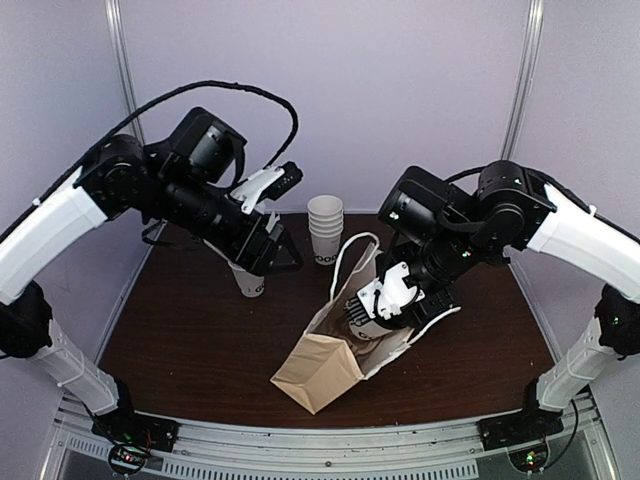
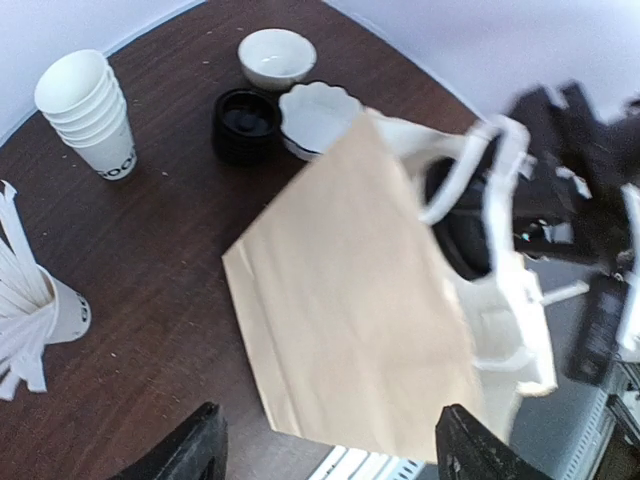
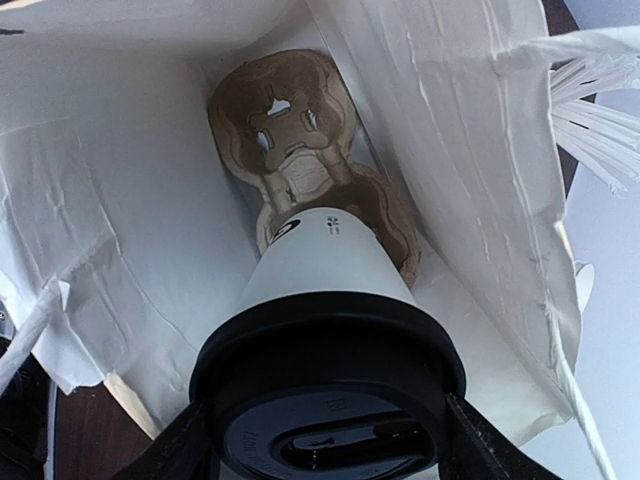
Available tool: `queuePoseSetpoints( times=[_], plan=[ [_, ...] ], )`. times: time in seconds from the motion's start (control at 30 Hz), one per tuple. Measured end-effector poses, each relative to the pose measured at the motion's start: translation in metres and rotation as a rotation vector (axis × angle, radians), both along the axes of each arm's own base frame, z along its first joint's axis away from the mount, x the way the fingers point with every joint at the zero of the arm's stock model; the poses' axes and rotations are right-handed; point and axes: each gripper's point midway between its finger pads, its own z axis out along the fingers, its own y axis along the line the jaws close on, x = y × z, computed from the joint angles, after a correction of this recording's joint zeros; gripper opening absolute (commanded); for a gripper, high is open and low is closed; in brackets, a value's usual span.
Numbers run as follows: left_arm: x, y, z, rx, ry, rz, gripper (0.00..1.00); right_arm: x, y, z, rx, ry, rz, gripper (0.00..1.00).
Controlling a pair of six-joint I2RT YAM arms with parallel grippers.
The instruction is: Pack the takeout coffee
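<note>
Right gripper clamps the tapered, black-lidded white paper cup inside the creased paper bag. A moulded pulp carrier lies at the cup's 12 o'clock. Left gripper fingers stand apart.

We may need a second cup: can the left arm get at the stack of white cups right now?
Probably yes: the left gripper is open and empty, and the cup stack stands uncovered, apart from the paper bag.
</note>
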Motion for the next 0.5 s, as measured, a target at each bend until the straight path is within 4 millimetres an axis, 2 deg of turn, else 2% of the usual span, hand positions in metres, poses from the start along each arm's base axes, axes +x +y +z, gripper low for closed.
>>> queuePoseSetpoints(
  times=[0.1, 0.2, 0.33, 0.5],
  plan=[
    [-0.043, 0.007, 0.019, -0.032, 0.013, -0.055, 0.77, 0.004, 0.007, 0.001, 0.002, -0.002, -0.010, 0.57],
    [-0.063, 0.006, 0.023, -0.032, 0.035, -0.084, 0.77, 0.005, 0.011, 0.003, 0.013, -0.004, -0.013, 0.57],
    [-0.072, -0.001, 0.008, 0.024, 0.074, -0.092, 0.76, 0.006, 0.011, 0.003, 0.014, -0.009, -0.015, 0.57],
    [-0.060, -0.015, -0.011, 0.118, 0.070, -0.042, 0.76, 0.009, 0.011, 0.004, 0.014, -0.022, -0.020, 0.57]
  ],
)
